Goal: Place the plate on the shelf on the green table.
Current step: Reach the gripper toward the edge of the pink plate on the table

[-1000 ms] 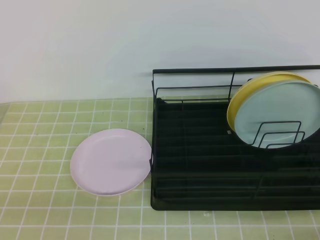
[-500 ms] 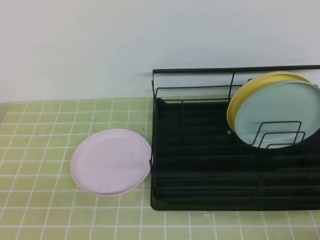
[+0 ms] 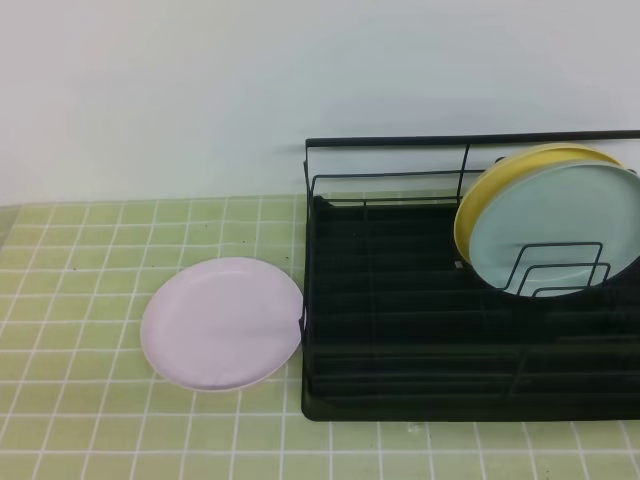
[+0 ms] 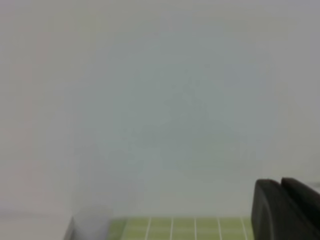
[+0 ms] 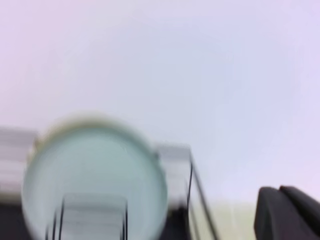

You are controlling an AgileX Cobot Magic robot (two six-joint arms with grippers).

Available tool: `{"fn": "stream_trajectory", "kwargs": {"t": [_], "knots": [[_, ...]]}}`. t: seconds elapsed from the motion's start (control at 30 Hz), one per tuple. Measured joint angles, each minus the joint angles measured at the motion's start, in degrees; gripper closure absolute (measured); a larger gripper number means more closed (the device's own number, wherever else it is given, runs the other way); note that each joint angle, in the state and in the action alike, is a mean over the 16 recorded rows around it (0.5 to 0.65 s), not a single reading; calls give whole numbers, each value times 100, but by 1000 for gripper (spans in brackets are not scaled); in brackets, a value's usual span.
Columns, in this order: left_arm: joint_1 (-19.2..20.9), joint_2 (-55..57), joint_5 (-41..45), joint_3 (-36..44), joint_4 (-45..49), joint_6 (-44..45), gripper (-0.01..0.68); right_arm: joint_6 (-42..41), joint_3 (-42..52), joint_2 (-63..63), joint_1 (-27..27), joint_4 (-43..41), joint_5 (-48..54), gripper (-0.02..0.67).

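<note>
The pale pink-lilac plate (image 3: pixel 221 323) lies flat on the green table (image 3: pixel 90 260), its right edge touching the left side of the shelf (image 3: pixel 400 330), a black wire rack with a tray base. Neither arm shows in the exterior high view. In the left wrist view my left gripper (image 4: pixel 280 183) shows at the lower right corner as two black fingers pressed together, shut on nothing, facing a pale wall above a strip of green tiles. My right gripper (image 5: pixel 279 189) looks the same, shut and empty, with the rack blurred ahead of it.
A pale blue-green plate (image 3: pixel 555 235) stands upright in the rack's right end, and a yellow plate (image 3: pixel 490 190) leans behind it. The rack's left and middle slots hold nothing. A white wall rises behind the table.
</note>
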Motion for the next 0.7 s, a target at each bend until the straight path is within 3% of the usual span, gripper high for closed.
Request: {"fn": "stream_trajectory", "kwargs": {"t": [0.4,0.57,0.7], "knots": [[0,64,680,-114,-178,48,673,-611,-42,4,0,130,-2299,650],[0,397,941,-523,-178,51,673,-884,-44,8,0,235,-2360,650],[0,961,1407,-1076,-178,62,673,-1047,-167,19,0,276,-1790,650]]}}
